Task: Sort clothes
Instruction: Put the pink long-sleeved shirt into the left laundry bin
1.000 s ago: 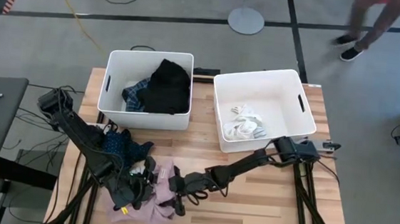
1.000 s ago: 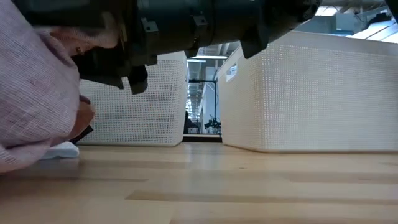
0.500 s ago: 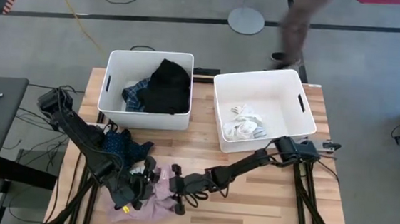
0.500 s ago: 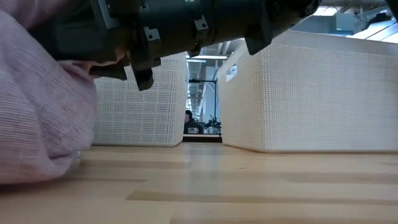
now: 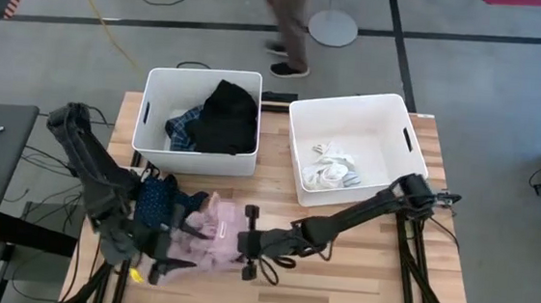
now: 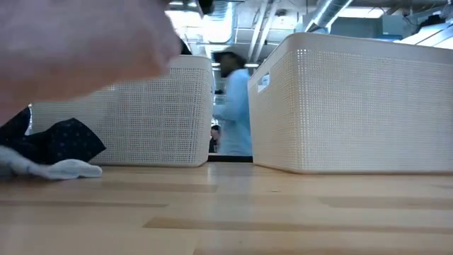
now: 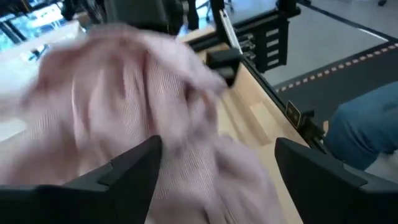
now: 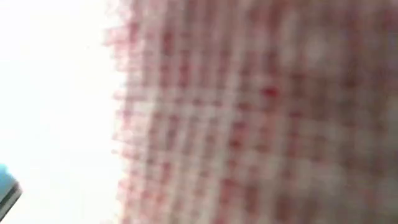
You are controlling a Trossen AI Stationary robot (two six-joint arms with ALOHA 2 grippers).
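Right gripper point(image 5: 246, 249) clamped on the pink garment point(image 5: 211, 232) above the bench point(image 5: 358, 275).
Left gripper point(image 5: 157, 262) stood wide apart, empty, at the garment's other edge.

No readable text anywhere on the table right now. There's a small handle opening in the side of the right-hand white bin point(image 6: 354, 106) in the low view, but no label or print there. Nothing legible on the left-hand white bin point(image 5: 199, 117) beside it either.
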